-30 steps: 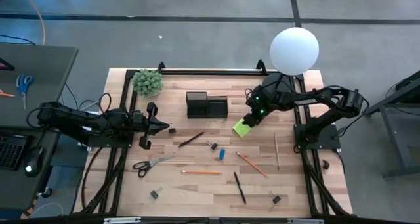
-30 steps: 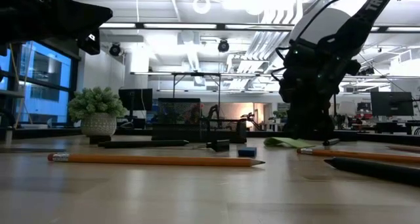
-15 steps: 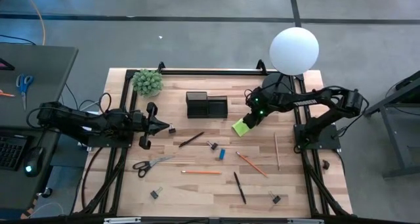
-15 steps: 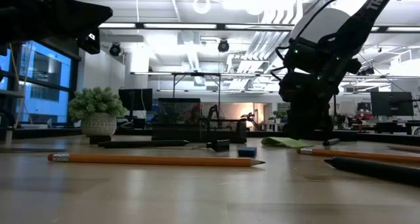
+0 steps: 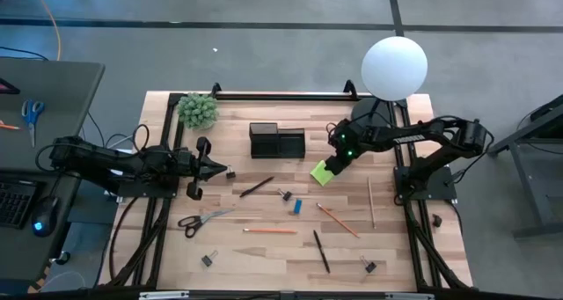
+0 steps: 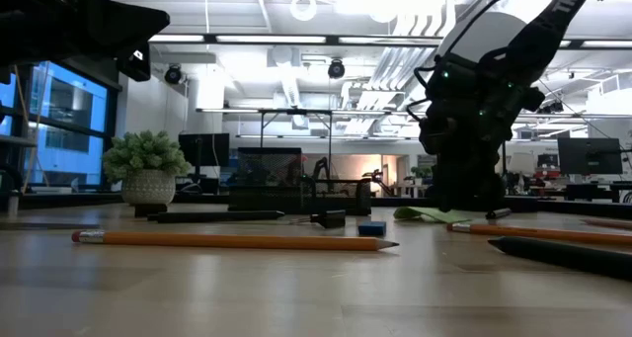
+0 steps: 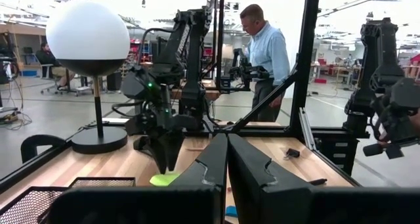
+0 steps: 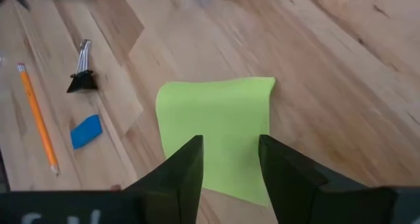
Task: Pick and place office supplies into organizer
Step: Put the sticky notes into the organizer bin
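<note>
the right pincer (image 8: 230, 159) hangs part open over the lime-green sticky-note pad (image 8: 216, 135), which lies flat just right of the worktop's middle, right of the organizer (image 5: 276, 141). it holds nothing. best slip one finger under the pad's edge before closing. the left pincer (image 7: 226, 168) waits shut at the left edge.

you're in an open robotics lab: exposed ceiling ducts (image 6: 296, 75), more robot arms (image 7: 187, 60) on frames beyond the table, monitors (image 6: 588, 156), a person (image 7: 268, 53) standing at another rig.
</note>
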